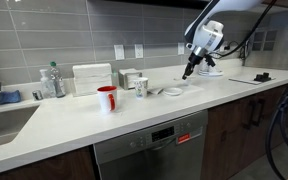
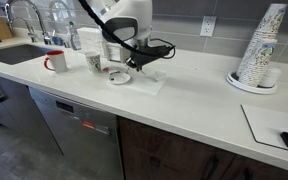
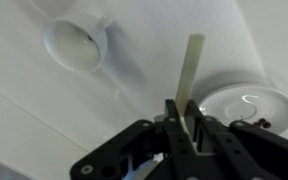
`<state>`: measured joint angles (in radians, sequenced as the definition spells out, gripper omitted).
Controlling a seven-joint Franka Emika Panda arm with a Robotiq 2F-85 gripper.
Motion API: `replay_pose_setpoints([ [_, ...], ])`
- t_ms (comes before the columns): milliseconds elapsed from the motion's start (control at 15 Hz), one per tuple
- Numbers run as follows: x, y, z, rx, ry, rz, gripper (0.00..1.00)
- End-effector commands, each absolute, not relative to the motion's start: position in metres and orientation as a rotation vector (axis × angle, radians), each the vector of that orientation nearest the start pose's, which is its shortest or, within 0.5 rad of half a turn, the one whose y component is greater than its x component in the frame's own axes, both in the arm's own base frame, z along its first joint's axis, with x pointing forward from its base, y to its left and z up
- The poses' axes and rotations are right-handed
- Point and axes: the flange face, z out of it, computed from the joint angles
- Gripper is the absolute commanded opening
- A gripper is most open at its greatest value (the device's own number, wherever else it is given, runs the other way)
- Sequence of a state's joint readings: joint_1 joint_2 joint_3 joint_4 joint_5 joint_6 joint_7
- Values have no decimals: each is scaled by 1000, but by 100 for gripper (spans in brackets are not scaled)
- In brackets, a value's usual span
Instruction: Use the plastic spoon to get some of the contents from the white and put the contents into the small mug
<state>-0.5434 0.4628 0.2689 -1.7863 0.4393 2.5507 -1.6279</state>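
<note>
Wrist view: a plastic spoon [image 3: 193, 62] is pinched in the gripper [image 3: 185, 125] over the counter [image 1: 104, 125].
The jaws are closed tight on the spoon's pale handle, which sticks out ahead of the fingers as a flat strip; its bowl cannot be made out. The handle points between the small mug [image 3: 76, 42], seen from above, and the white dish [image 3: 239, 105], which lies partly under the gripper. In both exterior views the gripper hangs just above the dish, the small mug stands near it, and the red mug [image 1: 106, 98] stands off to the left.
</note>
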Motion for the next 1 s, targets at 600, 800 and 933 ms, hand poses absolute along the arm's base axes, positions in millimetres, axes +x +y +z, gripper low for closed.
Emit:
replay_pose_setpoints([
  [600,656,-248,283,-2627,-1207,-743,4],
  [800,656,-244,289,-2634,-1243,-723,45],
  [933,646,-237,304,-2638,-1304,-667,60],
])
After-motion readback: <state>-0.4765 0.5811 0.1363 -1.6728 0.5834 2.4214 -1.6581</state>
